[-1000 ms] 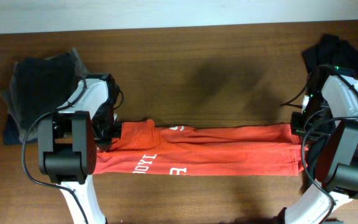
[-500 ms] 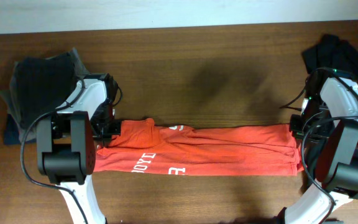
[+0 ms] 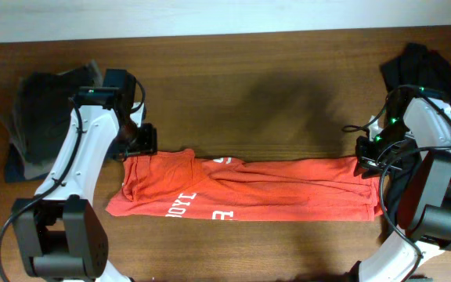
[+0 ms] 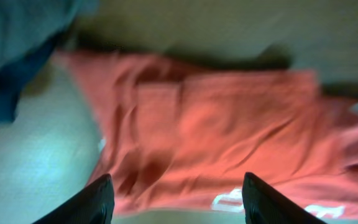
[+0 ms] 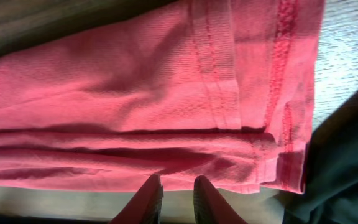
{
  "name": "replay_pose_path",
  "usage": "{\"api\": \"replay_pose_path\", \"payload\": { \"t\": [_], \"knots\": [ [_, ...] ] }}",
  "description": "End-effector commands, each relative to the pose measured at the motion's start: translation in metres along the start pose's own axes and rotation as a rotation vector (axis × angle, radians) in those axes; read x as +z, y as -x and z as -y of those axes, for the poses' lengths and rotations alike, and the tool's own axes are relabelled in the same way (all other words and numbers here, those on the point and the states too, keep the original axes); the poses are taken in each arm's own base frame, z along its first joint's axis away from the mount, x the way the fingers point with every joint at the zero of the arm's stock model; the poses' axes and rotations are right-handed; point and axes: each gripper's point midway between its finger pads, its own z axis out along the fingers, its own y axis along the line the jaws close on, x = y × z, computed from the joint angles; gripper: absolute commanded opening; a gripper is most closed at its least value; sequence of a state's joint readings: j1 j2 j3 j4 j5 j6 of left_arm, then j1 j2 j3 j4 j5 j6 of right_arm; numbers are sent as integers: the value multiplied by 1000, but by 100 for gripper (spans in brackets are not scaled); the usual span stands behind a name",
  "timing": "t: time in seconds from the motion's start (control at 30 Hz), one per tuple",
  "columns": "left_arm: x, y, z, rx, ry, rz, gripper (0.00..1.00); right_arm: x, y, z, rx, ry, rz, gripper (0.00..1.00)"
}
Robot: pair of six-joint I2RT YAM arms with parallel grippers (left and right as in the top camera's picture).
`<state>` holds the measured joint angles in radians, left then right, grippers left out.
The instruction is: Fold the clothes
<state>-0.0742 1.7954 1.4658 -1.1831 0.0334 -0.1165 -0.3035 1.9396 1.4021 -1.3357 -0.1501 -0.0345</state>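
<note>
- Left fingers (image 4: 101,200) are wide apart, and nothing is between them. They hang over the left end of the red-orange T-shirt with white block letters (image 3: 280,192). The left wrist picture is blurry.
- Right fingers (image 5: 149,199) are close together, with only a thin gap. Their tips sit at the upper right corner of the T-shirt, near its stitched hem. I cannot tell if they pinch any cloth.
- Seen from above, the T-shirt lies on the brown wooden surface (image 3: 288,86) as one long strip. It runs from the lower left of the frame to the lower right.
- White letters show along the bottom edge of the strip, left of the middle.
- From above, the left fingers are just past the strip's upper left corner. The right fingers are at its upper right corner. I cannot tell if they touch it.
- A pile of dark grey and blue cloth (image 3: 34,125) lies at the left side of the frame, partly under the left arm. In the left wrist view some blue-grey cloth fills the upper left corner, close to the T-shirt.
- A soft black garment (image 3: 425,66) lies in the upper right corner, partly under the right arm. In the right wrist view black cloth fills the lower right corner, right beside the hem.
</note>
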Motion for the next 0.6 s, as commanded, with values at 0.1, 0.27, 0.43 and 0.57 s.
{"api": "replay_pose_path", "payload": {
  "t": [0.1,0.27,0.43,0.57],
  "knots": [
    [11,25,43,68,-135,74,65,-2,-1,-16,-54,15,18,25],
    [36,30,56,99,-134,49,64,0,0,-20,-72,6,24,29],
    [71,30,48,88,-97,-14,63,0,0,-20,-72,6,23,28],
    [87,29,48,86,-93,-46,63,0,0,-20,-72,6,24,29]
  ]
}}
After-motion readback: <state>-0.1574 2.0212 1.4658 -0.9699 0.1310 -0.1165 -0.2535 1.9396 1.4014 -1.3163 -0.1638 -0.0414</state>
